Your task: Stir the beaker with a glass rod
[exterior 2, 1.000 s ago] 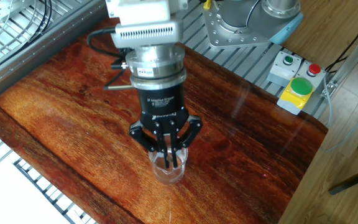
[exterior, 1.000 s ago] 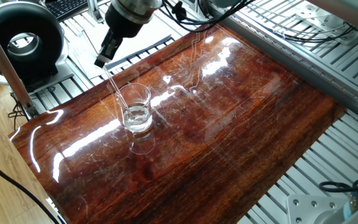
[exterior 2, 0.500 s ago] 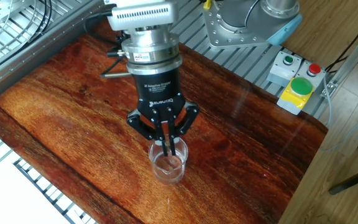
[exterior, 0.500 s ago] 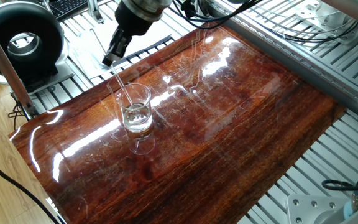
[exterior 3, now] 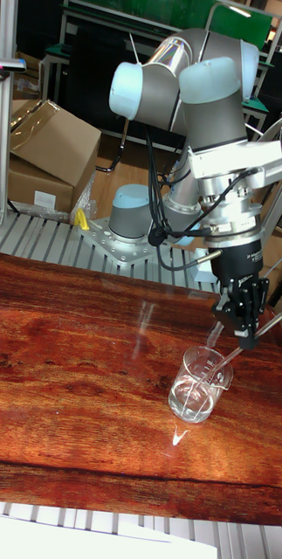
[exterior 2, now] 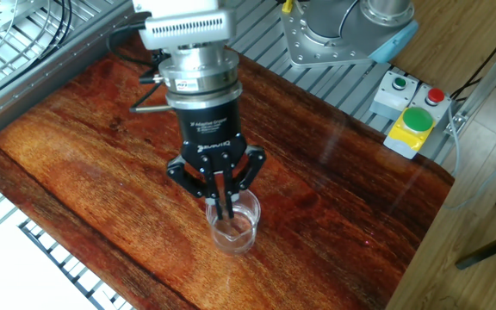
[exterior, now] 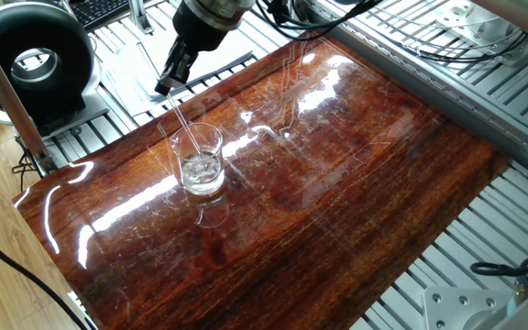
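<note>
Left to right in one fixed view: fingers point(exterior: 166, 87) of the gripper point(exterior 2: 221, 209) pinched shut on the upper end of the glass rod point(exterior: 181, 122), near the worktop's point(exterior: 356, 183) far-left edge. Rod slanting down and rightward into the beaker point(exterior: 200, 162), lower end dipped in the clear liquid that roughly half fills it. Beaker upright on the worktop, toward the left end, well apart from the right edge and near corner.

Seen from the other fixed view: gripper hanging at a tilt, closed fingertips well above the beaker's rim. In the tall fixed view, rod point(exterior 3: 229, 357) leaning across the beaker's point(exterior 3: 197, 384) mouth; impossible to tell whether touching the rim.

Handling, as a judgement: rod very thin, stiff, smooth and brittle, likely to slip between hard fingers or snap under side load against the glass wall. Best held near the top end, as now, with modest squeeze and slow, small circles kept off the wall and base. Beaker light, thick-based but unclamped, probably easy to nudge or tip by a rod pressing on the rim; slick polished worktop offering little grip. Beaker roughly half full, so some splash risk.

Count: one beaker, one glass rod, one gripper, one worktop.
</note>
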